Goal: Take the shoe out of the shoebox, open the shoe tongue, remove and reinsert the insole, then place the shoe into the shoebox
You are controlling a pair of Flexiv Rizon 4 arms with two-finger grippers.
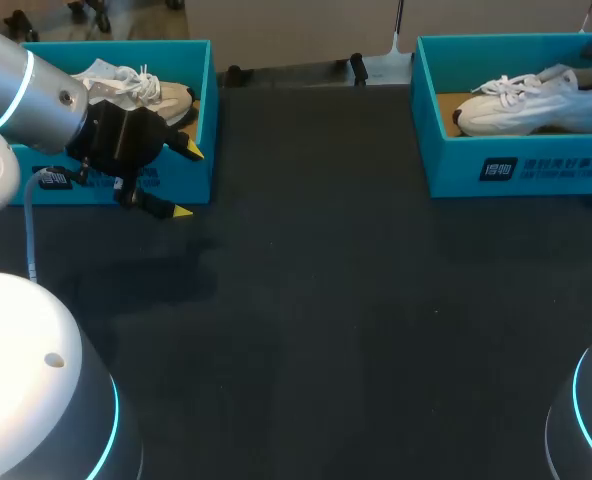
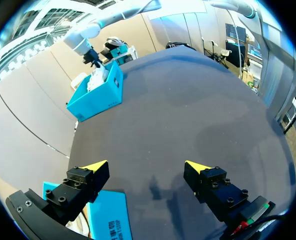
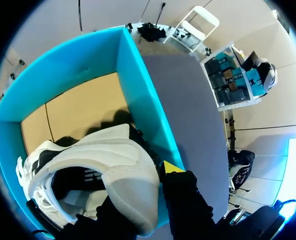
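From above, two teal boxes stand at the far edge of the dark bench [image 1: 326,330]. The right shoebox [image 1: 516,170] holds a white shoe [image 1: 531,100] lying lengthwise along the box, its toe pointing toward the middle of the bench and its heel toward the side where the right arm comes in. That arm's hand is all but out of sight at the picture's edge. The left hand [image 1: 187,180] hangs just outside the front corner of the left shoebox [image 1: 208,120], spread wide and holding nothing, with a second white shoe [image 1: 141,90] in the box behind it. Through the left wrist's eye, the left hand [image 2: 145,167] gapes over bare bench, with a corner of its own box beside one finger. The right shoebox [image 2: 95,95] is well apart on the other side of the bench, with the right arm dipping into it. From the right wrist, the right hand [image 3: 155,192] sits right at the heel of the shoe [image 3: 98,165], close against the box's teal wall [image 3: 143,100], and the shoe's length runs away from it toward the far end of the box. It has actually closed on the heel. To my eye the right hand is by far the nearer, so lowering the shoe into the box and letting go falls to it.
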